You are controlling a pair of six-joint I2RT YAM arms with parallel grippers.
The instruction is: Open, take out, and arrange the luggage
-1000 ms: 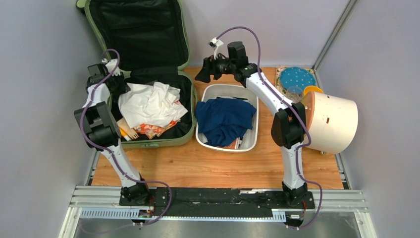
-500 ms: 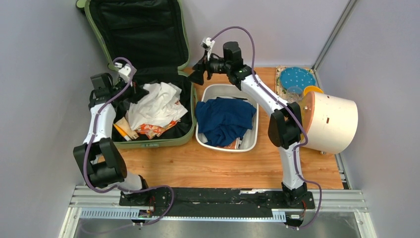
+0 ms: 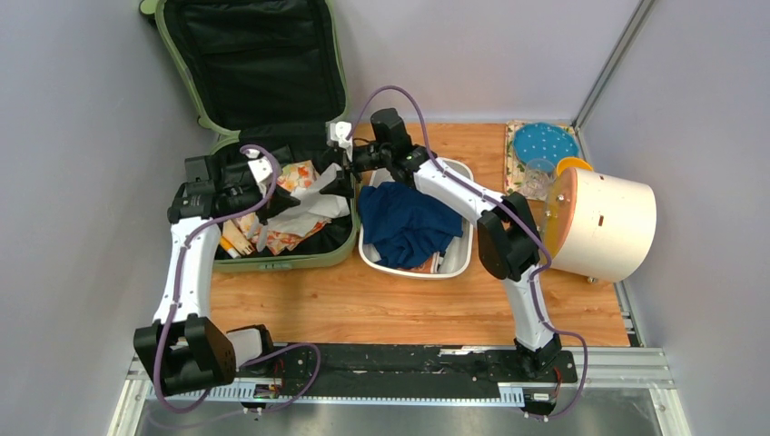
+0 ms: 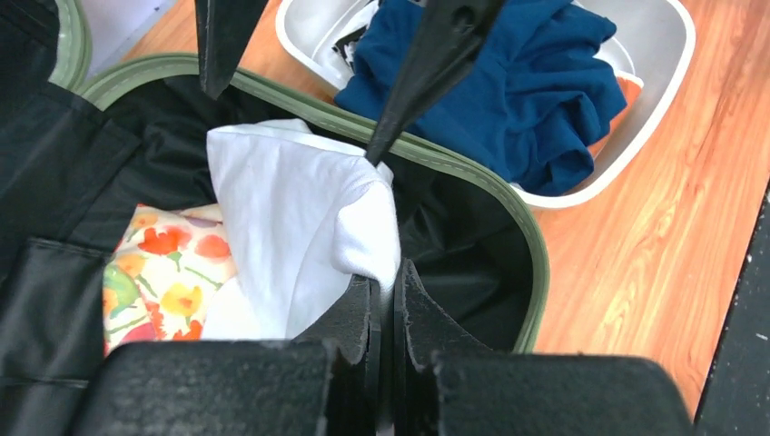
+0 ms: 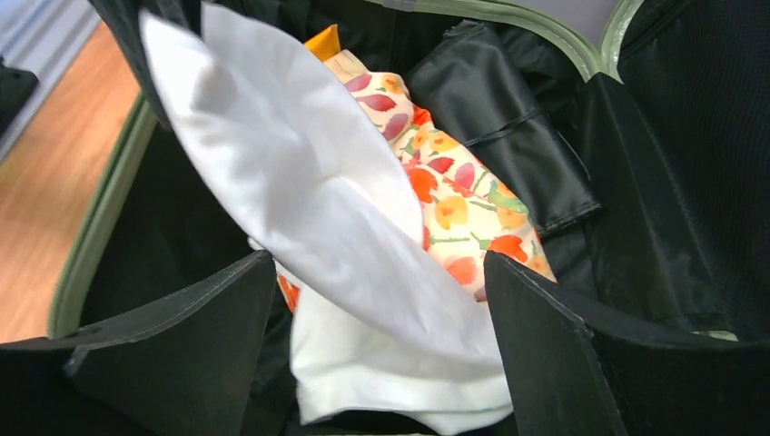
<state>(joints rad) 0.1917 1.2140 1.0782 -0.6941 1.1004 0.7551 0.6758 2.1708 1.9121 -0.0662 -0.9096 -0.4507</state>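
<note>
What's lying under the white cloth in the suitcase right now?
A flower-print fabric in orange, red and yellow shows beneath the white cloth, inside the suitcase. How far it runs, and anything below it, is covered by the cloth.

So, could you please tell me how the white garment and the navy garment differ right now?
The white garment is in the open suitcase; the navy garment lies in the white tub. The white garment is pinched by the shut left gripper and stands up in a peak, with the open right gripper straddling it; the navy garment is touched by neither. Both are crumpled cloth.
</note>
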